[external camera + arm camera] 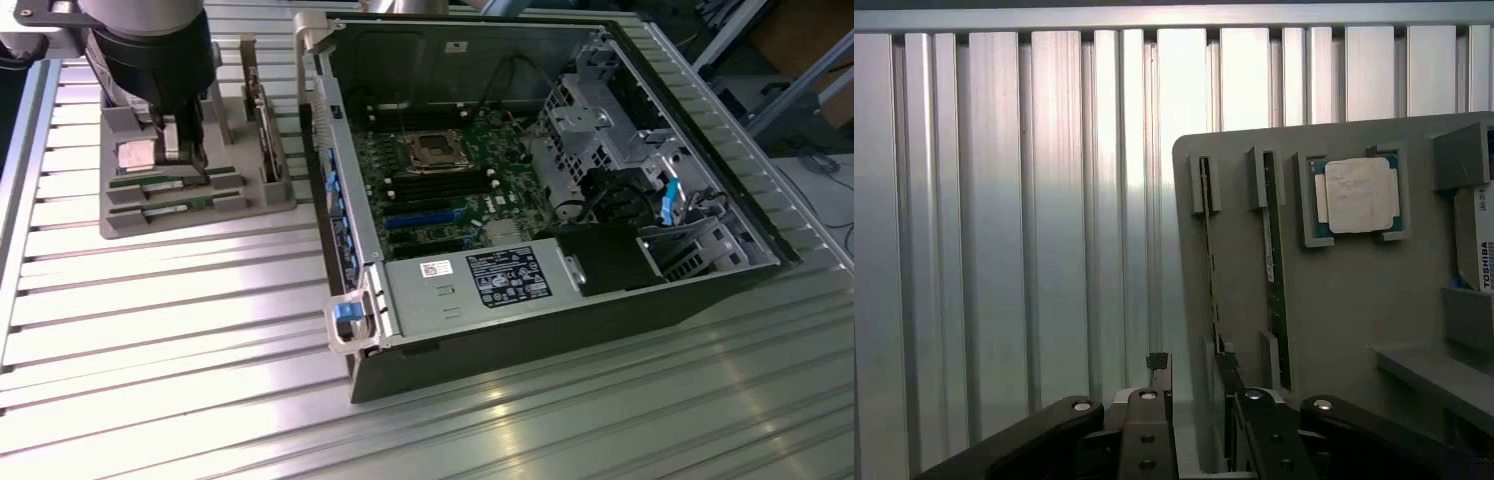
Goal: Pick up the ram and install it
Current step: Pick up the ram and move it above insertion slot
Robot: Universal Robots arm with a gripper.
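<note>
— Is the ram (1211, 250) already in the computer case (561, 335)?
— Not yet. It sits in the grey holder (1354, 320), at ten o'clock from the case in the exterior view. The gripper (1192, 368) hangs over it, released, grasping nothing

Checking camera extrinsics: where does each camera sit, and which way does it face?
Exterior view: high off the arm, looking down on the ribbed table, open computer case and grey holder; the arm and gripper hang over the holder.
Wrist view: on the wrist, looking down past the open gripper at the holder.
Shared: gripper, holder, two ram sticks, CPU.
</note>
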